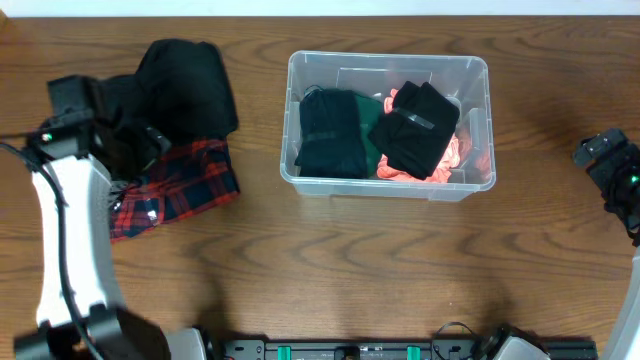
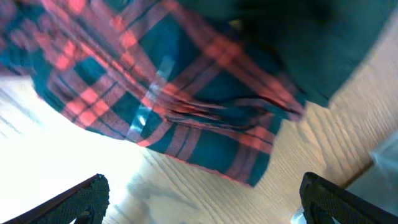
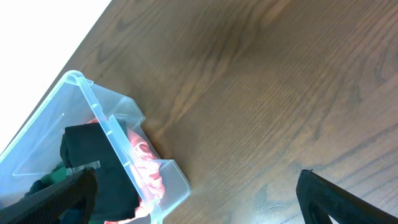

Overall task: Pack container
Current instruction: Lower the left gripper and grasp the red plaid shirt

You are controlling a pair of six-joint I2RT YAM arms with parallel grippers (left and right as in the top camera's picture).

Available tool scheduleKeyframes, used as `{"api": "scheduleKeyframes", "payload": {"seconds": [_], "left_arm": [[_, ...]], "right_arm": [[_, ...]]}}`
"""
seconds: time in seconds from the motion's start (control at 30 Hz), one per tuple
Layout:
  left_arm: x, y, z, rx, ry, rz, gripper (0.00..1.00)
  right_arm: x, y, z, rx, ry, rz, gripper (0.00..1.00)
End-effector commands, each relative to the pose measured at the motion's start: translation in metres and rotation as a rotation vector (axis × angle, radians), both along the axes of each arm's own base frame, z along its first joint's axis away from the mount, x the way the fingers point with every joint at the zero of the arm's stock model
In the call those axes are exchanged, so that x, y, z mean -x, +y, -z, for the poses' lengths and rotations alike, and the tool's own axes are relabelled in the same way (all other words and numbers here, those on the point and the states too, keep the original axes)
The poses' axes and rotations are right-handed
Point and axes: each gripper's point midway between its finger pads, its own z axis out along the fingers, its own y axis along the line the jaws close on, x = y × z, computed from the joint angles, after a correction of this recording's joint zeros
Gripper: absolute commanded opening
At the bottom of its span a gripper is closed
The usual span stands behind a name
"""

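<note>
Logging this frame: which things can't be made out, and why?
Container bottom: overhead, covered by folded clothes.
Plaid garment: overhead, left arm covers part; left wrist view blurred.
Coral item: overhead, mostly under black garment.
Right tool: right wrist, bottom edge cuts all but fingertips.

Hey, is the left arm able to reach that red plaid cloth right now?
Probably yes: the left gripper hangs open right above the plaid cloth, nothing between them; the black garment only covers one edge.

2 garments lie on the wooden table (image 1: 350, 270): a red plaid shirt (image 1: 190, 182), and a black garment (image 1: 185, 80) overlapping it.
</note>
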Motion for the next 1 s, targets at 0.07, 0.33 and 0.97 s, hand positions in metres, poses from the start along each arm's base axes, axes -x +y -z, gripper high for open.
{"api": "scheduleKeyframes", "payload": {"seconds": [0.07,0.33,0.97], "left_arm": [[0.017,0.007,0.051,0.194,0.068,-0.14,0.99],[0.051,0.029,0.105,0.297,0.038,-0.288,0.99],[0.038,0.053,0.147,0.276,-0.238,-0.251,0.94]], "right_arm": [[0.001,-0.001,-0.001,-0.012,-0.007,0.011,0.99],[0.001,-0.001,-0.001,-0.012,-0.008,0.011,0.99],[0.001,-0.001,-0.001,-0.012,-0.008,0.011,0.99]]}}
